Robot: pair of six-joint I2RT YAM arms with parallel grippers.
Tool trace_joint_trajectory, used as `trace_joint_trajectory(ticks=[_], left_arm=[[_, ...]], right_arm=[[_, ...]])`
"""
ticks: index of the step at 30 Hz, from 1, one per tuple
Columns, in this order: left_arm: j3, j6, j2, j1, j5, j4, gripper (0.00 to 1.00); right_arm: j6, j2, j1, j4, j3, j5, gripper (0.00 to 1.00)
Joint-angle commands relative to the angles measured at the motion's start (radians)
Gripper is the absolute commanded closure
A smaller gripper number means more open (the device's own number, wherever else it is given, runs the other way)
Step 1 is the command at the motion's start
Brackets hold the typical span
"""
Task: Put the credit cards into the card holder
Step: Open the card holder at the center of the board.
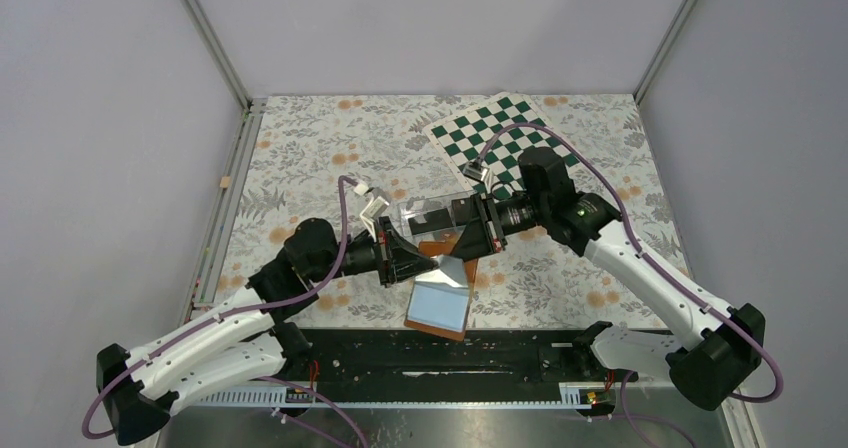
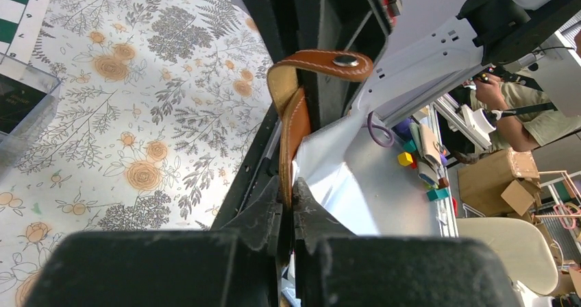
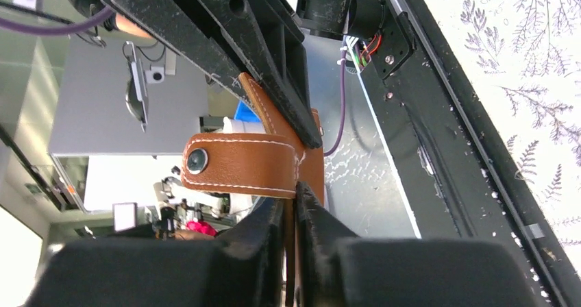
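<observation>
Centrally, near the front of the flowered table, the two arms met tip to tip, and the card holder was found between them. The left gripper was closed tight on the brown leather edge of the card holder; its own camera showed the leather pinched between both fingers, with no gap. The right gripper was likewise clamped on the leather from the opposite side, just under the snap tab, which stuck out sideways with its stud in sight. In the right wrist view the other arm's fingers pressed on the same piece of leather just above the tab. From overhead the card holder lay open, its pale blue-grey sleeves spread toward the near edge of the table and a thin brown border showing along the lower side. Whether that lower side touched the table could not be told. Directly behind the grippers stood a clear plastic box, with dark cards visible inside it through the wall; their number could not be made out. A green and white checkered board lay at the back of the table, right of centre, partly under the right arm.
</observation>
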Motion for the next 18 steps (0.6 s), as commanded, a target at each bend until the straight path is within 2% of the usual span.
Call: trace_joint_trajectory(ticks=[1,4,8,11,15,18], left_arm=[[0.014,0.006,0.006,-0.009,-0.008,0.016,1.00],[0.048,0.017,0.010,-0.006,-0.038,-0.060,1.00],[0.083,0.022,0.018,0.003,-0.046,-0.117,1.00],[0.094,0.021,0.018,0.009,-0.047,-0.122,1.00],[0.106,0.012,0.025,0.011,-0.029,-0.106,1.00],[0.121,0.006,0.042,0.012,-0.014,-0.107,1.00]], right_arm=[[0.025,-0.042,-0.011,0.095,0.016,0.030,0.73],[0.011,-0.074,-0.031,0.092,0.020,0.076,0.43],[-0.005,-0.102,-0.046,0.091,0.009,0.079,0.23],[-0.025,-0.095,-0.046,0.065,0.004,0.050,0.21],[-0.129,-0.075,-0.041,-0.074,0.027,0.091,0.23],[-0.172,-0.064,-0.031,-0.109,0.030,0.097,0.23]])
